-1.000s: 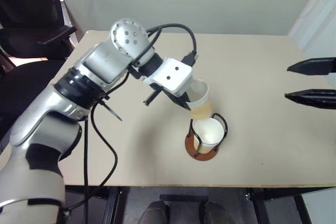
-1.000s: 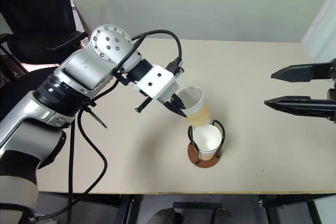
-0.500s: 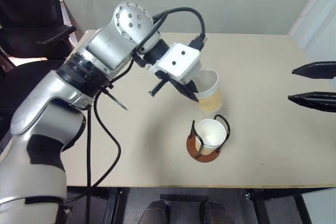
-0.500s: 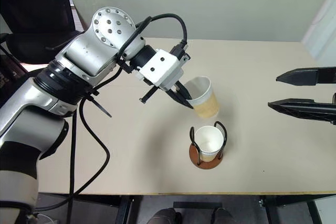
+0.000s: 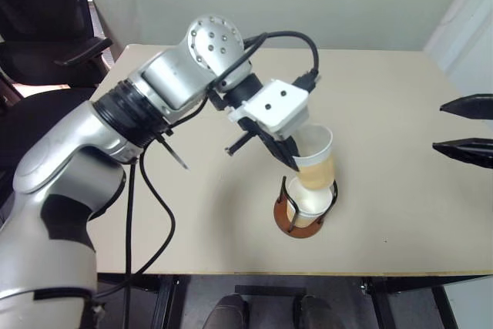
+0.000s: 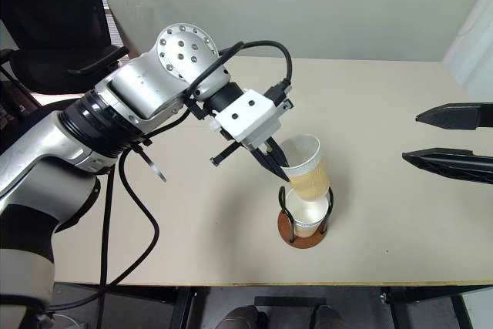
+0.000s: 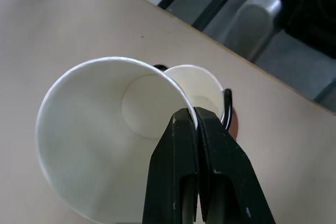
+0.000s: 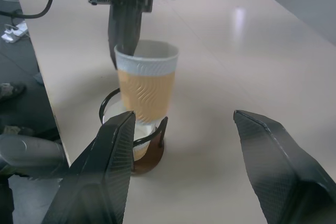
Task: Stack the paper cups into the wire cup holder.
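Tan cup [image 5: 316, 166], rim pinched by left gripper [image 7: 196, 120], hangs over holder [image 5: 297, 219]'s cup [image 7: 202, 83]; right gripper [image 8: 184, 129] gapes empty.

tan wavy-ribbed white-rimmed cup [image 8: 145, 92], reddish-brown holder base [image 5: 286, 222]

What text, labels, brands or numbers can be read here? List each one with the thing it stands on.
None can be read: the held cup has only a wavy pattern on its tan wall; the cup in the holder, the table and the left hand's white housing are unmarked.
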Controlling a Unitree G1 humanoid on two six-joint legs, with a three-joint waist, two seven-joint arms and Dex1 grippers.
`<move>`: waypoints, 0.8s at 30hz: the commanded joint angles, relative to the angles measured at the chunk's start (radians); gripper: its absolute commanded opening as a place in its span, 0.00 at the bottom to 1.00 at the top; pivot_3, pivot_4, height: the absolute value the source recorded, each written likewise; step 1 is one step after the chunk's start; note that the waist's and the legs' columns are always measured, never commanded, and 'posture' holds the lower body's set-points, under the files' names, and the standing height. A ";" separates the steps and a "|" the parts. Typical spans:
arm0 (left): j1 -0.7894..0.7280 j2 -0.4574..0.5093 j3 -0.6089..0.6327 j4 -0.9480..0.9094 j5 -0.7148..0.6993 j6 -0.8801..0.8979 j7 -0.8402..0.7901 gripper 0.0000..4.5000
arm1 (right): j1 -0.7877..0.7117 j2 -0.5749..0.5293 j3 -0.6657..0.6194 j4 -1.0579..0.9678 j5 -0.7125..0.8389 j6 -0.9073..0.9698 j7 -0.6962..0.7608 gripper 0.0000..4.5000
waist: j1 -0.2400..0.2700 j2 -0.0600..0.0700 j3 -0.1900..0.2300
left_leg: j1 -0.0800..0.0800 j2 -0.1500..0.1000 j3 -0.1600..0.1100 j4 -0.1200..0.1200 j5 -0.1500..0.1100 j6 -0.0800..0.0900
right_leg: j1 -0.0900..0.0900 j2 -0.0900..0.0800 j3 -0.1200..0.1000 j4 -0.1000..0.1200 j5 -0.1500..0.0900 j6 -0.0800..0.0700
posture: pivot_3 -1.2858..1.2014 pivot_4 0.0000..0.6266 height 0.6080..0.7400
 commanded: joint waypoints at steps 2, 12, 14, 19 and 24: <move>-0.023 -0.005 -0.011 -0.040 -0.025 0.011 -0.032 0.01 | 0.003 -0.015 -0.056 -0.010 0.010 0.007 -0.010 0.69 | 0.000 0.000 0.000 | 0.000 0.000 0.000 0.000 0.000 0.000 | 0.000 0.001 0.000 0.000 0.000 0.000 | 0.52 0.24 1.00; -0.011 0.001 -0.052 -0.029 0.040 -0.046 -0.032 0.01 | 0.010 -0.012 -0.052 -0.013 0.013 -0.005 -0.024 0.69 | 0.000 0.000 0.000 | 0.000 0.000 0.000 0.001 0.000 0.000 | 0.000 0.000 0.001 0.000 0.000 0.000 | 0.52 0.24 1.00; -0.008 0.001 -0.061 -0.013 0.066 -0.078 -0.032 0.01 | 0.011 -0.012 -0.050 -0.010 0.011 -0.010 -0.024 0.69 | 0.000 0.000 0.000 | 0.001 0.000 0.000 0.000 0.000 0.000 | 0.000 0.000 0.000 0.000 0.000 0.001 | 0.52 0.24 1.00; -0.005 0.001 -0.068 0.000 0.076 -0.101 -0.032 0.01 | 0.012 -0.010 -0.041 -0.008 0.010 -0.025 -0.028 0.69 | 0.000 0.000 0.000 | 0.000 0.000 -0.001 0.000 0.000 0.000 | 0.000 0.000 0.000 0.000 0.000 0.001 | 0.52 0.24 1.00; 0.017 -0.027 -0.038 0.015 0.120 -0.124 -0.032 0.05 | 0.021 -0.006 -0.040 -0.012 0.012 -0.031 -0.033 0.69 | 0.000 0.000 0.000 | 0.000 0.000 -0.001 0.001 0.000 0.000 | 0.000 0.000 0.000 0.000 0.000 0.001 | 0.52 0.24 1.00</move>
